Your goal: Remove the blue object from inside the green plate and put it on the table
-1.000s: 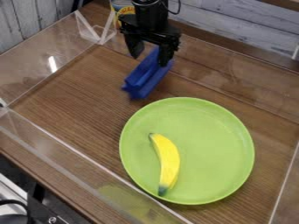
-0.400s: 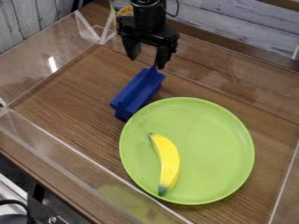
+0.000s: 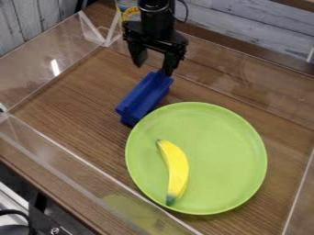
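Blue block (image 3: 145, 98) is lying flat on the worktop (image 3: 73, 101), off the green plate (image 3: 233, 147), its near end just beside the plate's far-left rim; we can't tell if it touches the rim or just sits next to it. End effector (image 3: 156, 61) hangs above the block's far end, pointing down, fingers spread and empty, so we read the block as released and the placement as essentially done. Handling, as we judge it: rigid solid block, looks like plastic or painted wood, light, won't deform or break; ridged top gives some bite, long side faces look smooth. If we need to regrasp, take it across the narrow width near mid-length, fingers on the two long sides, so it doesn't pivot. Around it: yellow banana (image 3: 174, 171) lies inside the plate toward its near side, well apart from the block, not in the way. Clear acrylic walls (image 3: 37, 87) run along the worktop's left and far edges; the block sits clear of them. Only tight neighbour is the plate rim, so any nudge toward the worktop's right edge could ride the block back onto the plate.
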